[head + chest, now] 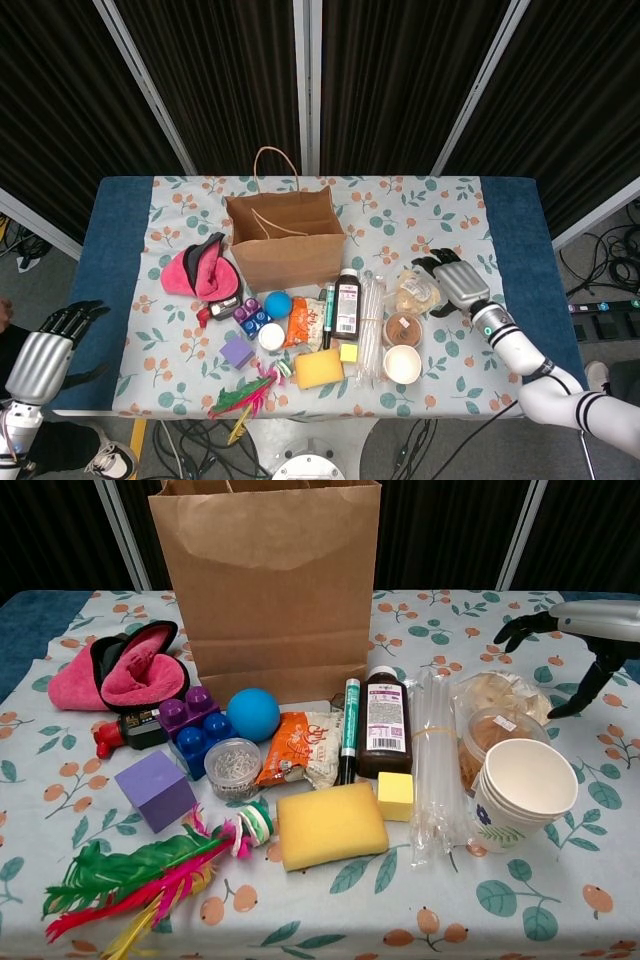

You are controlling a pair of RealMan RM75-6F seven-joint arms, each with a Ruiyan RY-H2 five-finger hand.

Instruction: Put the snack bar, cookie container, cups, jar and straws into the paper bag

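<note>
Brown paper bag (265,580), blue ball (253,714), yellow sponge (331,825), purple cube (155,789), pink cloth (125,675), leaf-and-berry patterned worktop (440,640).

Silver-backed right hand (458,283), black fingers, apparently black-banded white forearm
</note>
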